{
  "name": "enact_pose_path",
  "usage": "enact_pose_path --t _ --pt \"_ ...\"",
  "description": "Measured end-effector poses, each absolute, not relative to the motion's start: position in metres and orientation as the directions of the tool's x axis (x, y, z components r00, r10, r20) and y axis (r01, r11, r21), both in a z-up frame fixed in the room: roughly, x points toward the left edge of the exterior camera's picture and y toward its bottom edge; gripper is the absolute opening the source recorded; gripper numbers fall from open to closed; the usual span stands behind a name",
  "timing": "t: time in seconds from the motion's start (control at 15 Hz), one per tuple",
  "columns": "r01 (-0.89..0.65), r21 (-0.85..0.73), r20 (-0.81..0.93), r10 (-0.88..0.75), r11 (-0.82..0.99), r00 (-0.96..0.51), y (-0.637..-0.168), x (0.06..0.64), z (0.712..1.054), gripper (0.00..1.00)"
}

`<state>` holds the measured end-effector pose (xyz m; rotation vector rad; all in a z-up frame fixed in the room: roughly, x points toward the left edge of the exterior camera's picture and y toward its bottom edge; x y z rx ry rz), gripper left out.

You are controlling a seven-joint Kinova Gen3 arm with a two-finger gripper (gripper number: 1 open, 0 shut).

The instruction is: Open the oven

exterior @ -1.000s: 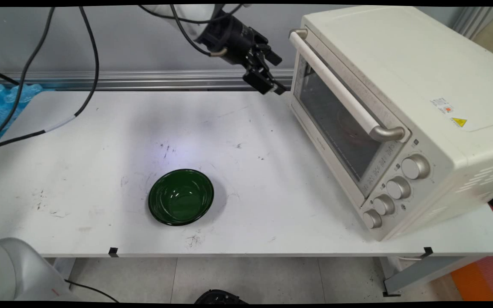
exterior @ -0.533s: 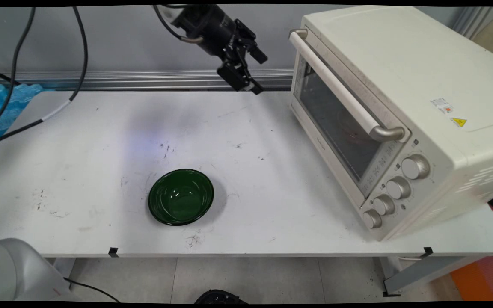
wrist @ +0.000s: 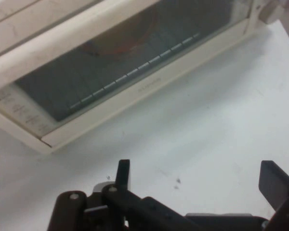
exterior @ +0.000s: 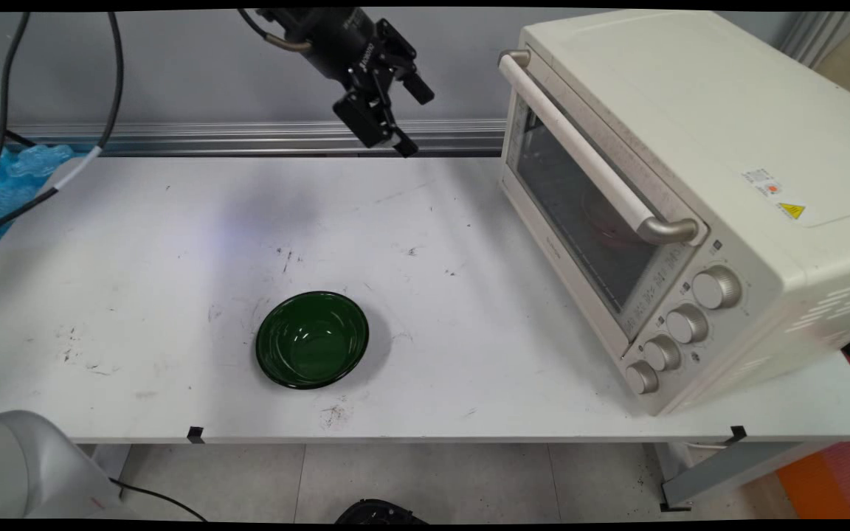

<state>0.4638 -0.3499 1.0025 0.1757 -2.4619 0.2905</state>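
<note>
My black gripper [exterior: 417,122] hangs open and empty high over the table's far edge, left of a cream toaster oven [exterior: 720,147]. The oven's door is shut, and its long handle [exterior: 580,147] runs across the glass. Through the glass a reddish round thing shows dimly inside. In the hand view the oven's glass door [wrist: 125,62] fills the top, and my gripper [wrist: 198,179] stands over bare white table with its two fingers wide apart. A dark green bowl [exterior: 312,339] sits empty on the table's near middle, far from the gripper.
The white table [exterior: 137,243] bears scuff marks. Four knobs [exterior: 679,328] line the oven's near end. Black cables [exterior: 49,184] hang at the left above a blue plastic pack [exterior: 1,177]. A metal rail [exterior: 211,136] runs along the wall behind.
The gripper has drawn back leftward from the oven's door and risen a little, still open. The bowl and oven have not moved.
</note>
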Motion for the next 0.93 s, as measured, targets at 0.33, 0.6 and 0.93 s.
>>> enact_pose_path --t 0.33,0.6,0.93 --pt "-0.160 -0.149 0.595 -0.040 0.976 -0.803 -0.345 0.473 1.013 1.00" --pt "-0.146 -0.138 0.585 -0.038 0.980 -0.810 -0.343 0.476 1.017 1.00" --pt "-0.213 -0.104 0.610 -0.107 0.972 -0.785 -0.342 0.472 1.020 1.00"
